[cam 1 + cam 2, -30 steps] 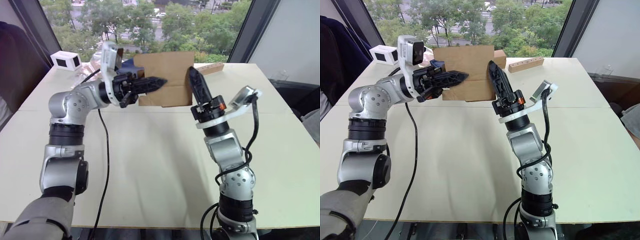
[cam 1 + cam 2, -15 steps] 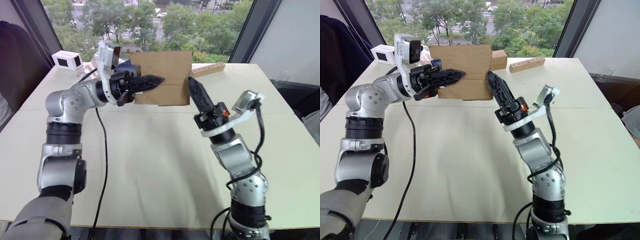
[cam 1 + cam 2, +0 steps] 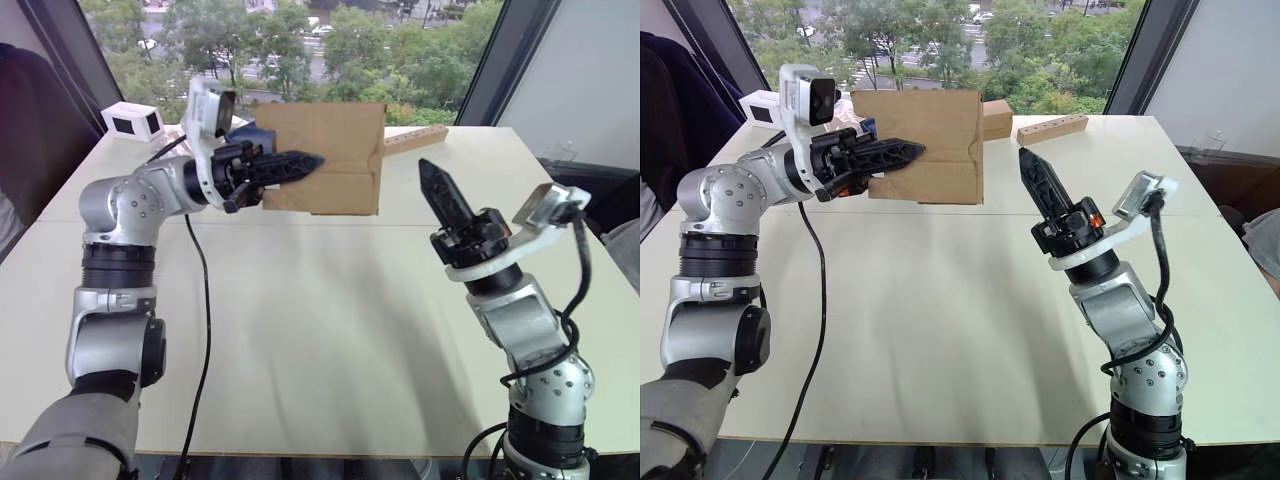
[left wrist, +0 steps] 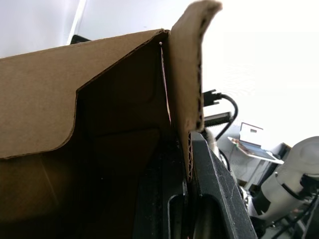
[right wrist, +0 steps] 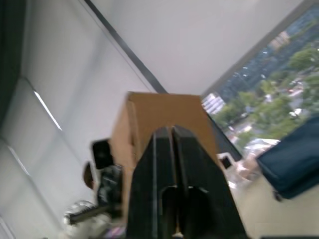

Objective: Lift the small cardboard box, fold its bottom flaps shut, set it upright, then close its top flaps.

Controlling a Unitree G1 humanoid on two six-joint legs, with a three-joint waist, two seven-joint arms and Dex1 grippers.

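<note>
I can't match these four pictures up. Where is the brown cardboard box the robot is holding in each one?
Left eye view: the small cardboard box sits top centre, held above the table.
Right eye view: top, left of centre.
Left wrist view: its inside wall and a flap, seen close.
Right wrist view: centre, behind the right gripper.
Shared landmark: the left gripper, clamped on the box wall.

Small cardboard box (image 3: 328, 157): plain brown corrugated, unmarked, held above the table at upper centre of the head view, broad face forward. One flap (image 4: 192, 89) stands open at its end.
</note>
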